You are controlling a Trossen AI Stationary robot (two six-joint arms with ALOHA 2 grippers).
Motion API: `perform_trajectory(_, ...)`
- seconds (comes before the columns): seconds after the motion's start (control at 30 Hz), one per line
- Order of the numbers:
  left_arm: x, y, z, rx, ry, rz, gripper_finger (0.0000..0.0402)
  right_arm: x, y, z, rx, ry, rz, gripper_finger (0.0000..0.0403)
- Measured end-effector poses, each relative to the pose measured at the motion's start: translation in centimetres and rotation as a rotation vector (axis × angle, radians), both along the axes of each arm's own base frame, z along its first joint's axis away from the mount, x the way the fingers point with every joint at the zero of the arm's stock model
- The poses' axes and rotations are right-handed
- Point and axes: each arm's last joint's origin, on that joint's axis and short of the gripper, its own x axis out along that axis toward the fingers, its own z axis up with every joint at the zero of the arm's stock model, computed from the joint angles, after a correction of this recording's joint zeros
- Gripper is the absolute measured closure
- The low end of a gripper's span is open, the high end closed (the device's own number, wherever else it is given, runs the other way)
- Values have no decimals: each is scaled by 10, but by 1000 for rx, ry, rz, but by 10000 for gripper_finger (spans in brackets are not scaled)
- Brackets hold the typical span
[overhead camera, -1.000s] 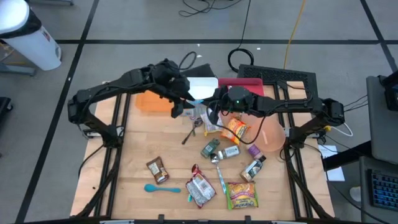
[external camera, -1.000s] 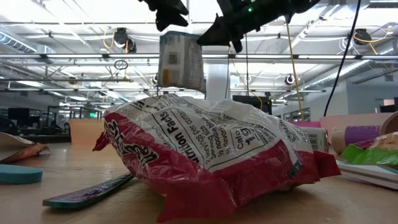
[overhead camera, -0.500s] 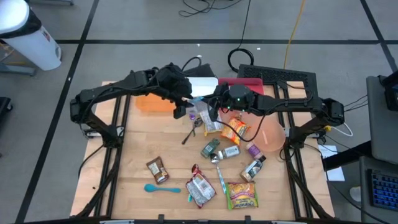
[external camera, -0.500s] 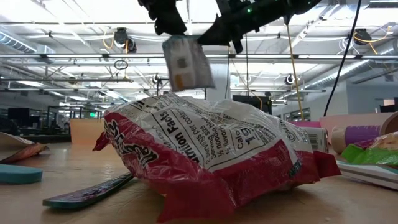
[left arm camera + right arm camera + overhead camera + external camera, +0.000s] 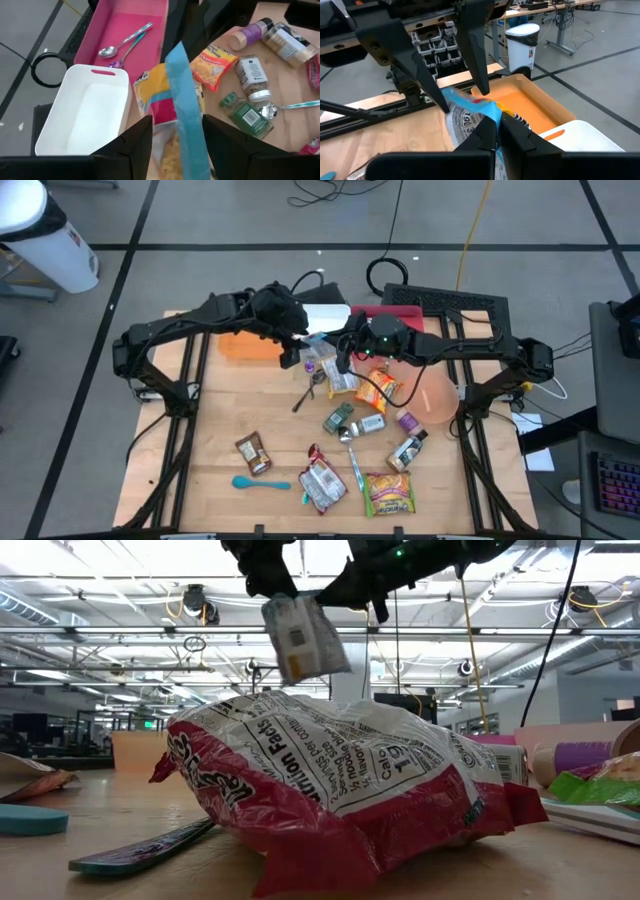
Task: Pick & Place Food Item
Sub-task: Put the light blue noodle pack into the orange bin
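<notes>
The crinkly plastic snack bag with a blue top edge [image 5: 182, 107] hangs in the air above the wooden tabletop [image 5: 215, 415], between the two arms. It looks light, soft and slippery, so the stiffer sealed edge is the best hold. The left tool [image 5: 172, 135] is part open around its top; the right tool [image 5: 495, 131] is clenched on the same blue edge.

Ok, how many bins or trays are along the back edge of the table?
3: an orange plastic bin under the left arm, a white plastic bin in the middle, and a pink tray holding spoons beside it. The arms may hide others.
</notes>
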Motion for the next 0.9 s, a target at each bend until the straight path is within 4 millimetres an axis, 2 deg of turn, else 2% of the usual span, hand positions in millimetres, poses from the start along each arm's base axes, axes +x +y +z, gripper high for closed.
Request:
perform_trajectory(0.3, -1, 1, 0, 34, 15, 50, 227, 1, 1, 5, -5, -52, 52, 403)
perform_trajectory(0.8, 0, 2, -1, 31, 15, 56, 389, 1, 1, 3, -1, -30, 53, 403)
perform_trajectory(0.9, 0, 1, -1, 24, 12, 28, 395, 1, 2, 3, -1, -30, 54, 403)
